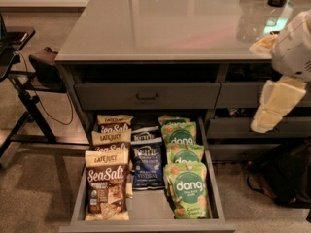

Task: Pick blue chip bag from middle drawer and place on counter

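Three rows tight in shallow grey drawer (146, 205): bring cream hand (277, 106), up right, grip open, straight down onto dark navy crinkly Kettle bag (147, 166).

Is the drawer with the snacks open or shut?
Open: the middle drawer is pulled out, bags showing. The pincer hangs at right.

In the open shallow grey drawer tray (146, 205), the dark navy crinkly bag (147, 166) in the middle reads "Kettle" and "Vinegar". The tan-and-brown bags (107, 188) on its left read "Late July", "Sea Salt". The green bags (187, 188) on its right read "dang". The cream gripper (278, 106) hangs right of the drawer
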`<state>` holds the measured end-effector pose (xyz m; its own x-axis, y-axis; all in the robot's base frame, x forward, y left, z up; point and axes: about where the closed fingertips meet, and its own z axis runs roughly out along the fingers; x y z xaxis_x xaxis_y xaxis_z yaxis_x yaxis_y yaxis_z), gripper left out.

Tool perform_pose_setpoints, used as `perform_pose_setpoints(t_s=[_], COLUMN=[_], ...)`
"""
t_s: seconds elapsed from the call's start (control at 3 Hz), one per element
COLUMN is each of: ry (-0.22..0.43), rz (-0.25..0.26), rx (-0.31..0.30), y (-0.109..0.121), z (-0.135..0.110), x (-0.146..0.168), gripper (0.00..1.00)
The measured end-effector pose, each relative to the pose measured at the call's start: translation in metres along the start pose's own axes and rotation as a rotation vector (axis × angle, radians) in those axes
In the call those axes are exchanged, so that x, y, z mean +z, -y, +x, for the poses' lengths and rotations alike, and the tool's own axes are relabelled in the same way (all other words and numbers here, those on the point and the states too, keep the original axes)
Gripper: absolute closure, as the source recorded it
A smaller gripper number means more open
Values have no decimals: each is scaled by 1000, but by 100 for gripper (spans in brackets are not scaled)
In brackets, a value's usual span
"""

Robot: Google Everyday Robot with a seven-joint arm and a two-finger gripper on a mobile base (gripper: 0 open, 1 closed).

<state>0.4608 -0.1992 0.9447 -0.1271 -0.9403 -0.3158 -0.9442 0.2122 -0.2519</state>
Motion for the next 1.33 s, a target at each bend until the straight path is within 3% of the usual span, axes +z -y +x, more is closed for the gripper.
perform_pose_setpoints(t_s=[0.67, 1.33], ry=[173, 177], rz=[-20, -72], rx=[-28, -7], y=[19, 34], z=[-3, 16], x=[102, 204], gripper=[0, 0])
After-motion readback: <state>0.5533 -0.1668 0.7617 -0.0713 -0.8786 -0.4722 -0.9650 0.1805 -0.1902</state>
